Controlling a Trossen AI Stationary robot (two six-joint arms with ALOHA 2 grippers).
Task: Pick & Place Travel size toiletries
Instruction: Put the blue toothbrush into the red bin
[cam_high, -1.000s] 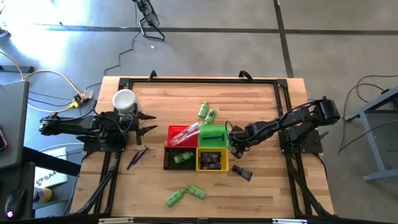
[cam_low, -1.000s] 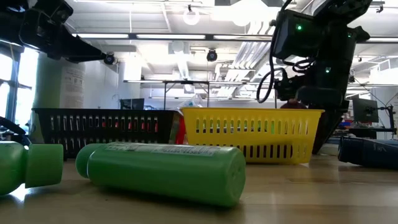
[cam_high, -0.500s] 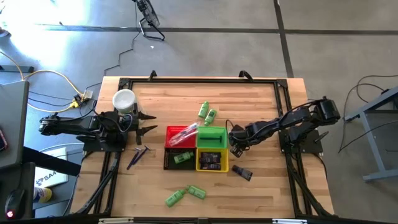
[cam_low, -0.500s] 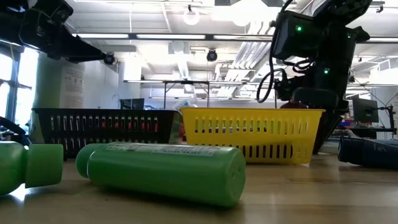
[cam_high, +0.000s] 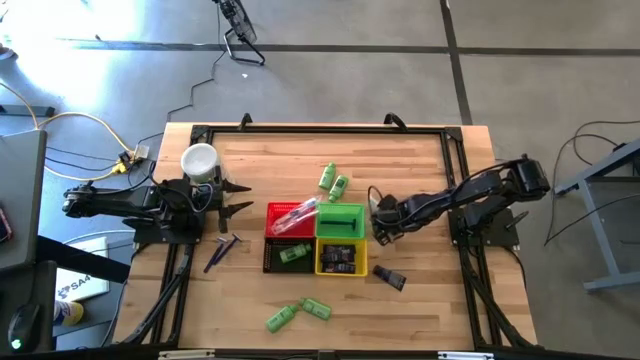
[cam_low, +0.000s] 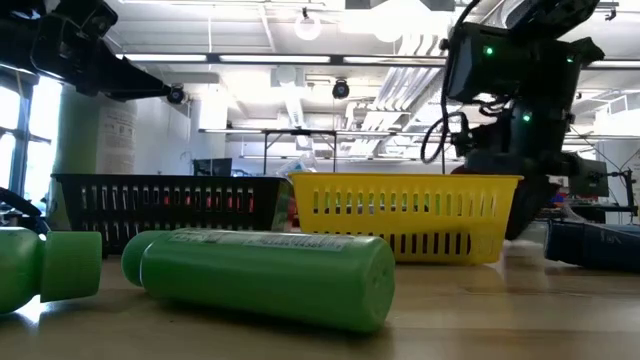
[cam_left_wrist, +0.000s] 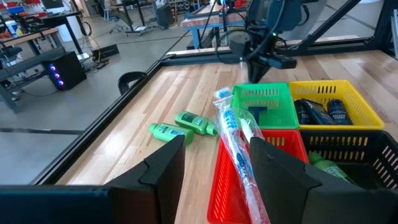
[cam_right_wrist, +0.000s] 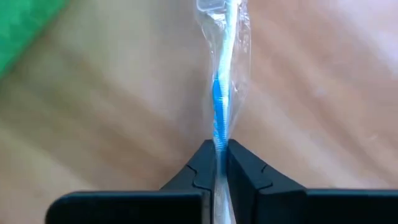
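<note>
Right end effector is clamped on one wrapped toothbrush, just right of the green basket; left end effector, fingers apart and empty, waits at the tabletop's left edge by the white cup. Four baskets in a block, red, green, black, yellow. Loose green bottles: two far of the baskets, two near; one more in the black basket.

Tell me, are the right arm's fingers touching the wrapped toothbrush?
Touching. In the right wrist view, the right gripper has both dark fingers pressed shut against the wrapped toothbrush, with its clear wrapper pinched between them and no gap showing.
</note>
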